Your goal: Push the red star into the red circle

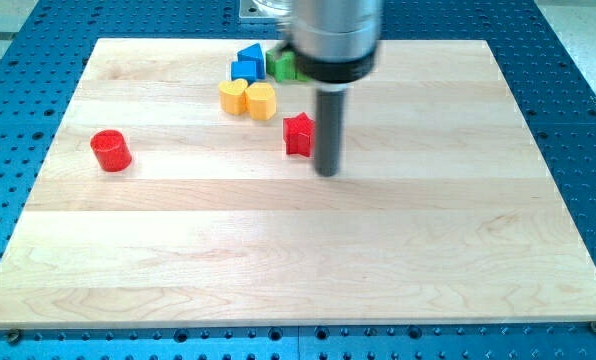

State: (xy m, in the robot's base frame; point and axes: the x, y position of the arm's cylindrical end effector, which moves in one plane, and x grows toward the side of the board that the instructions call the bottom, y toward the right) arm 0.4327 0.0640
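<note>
The red star point(298, 134) lies on the wooden board a little above the board's middle. The red circle point(110, 151), a short cylinder, stands far off at the view's left. My tip point(326, 172) rests on the board just right of and slightly below the red star, very close to it; whether it touches the star I cannot tell. The rod rises from the tip into the arm's grey body at the view's top.
A cluster of blocks sits up-left of the star: a yellow hexagon-like block point(232, 96), a yellow heart-like block point(261, 100), two blue blocks point(246, 63) and a green block point(283, 66) partly hidden by the arm. The board point(298, 260) lies on a blue perforated table.
</note>
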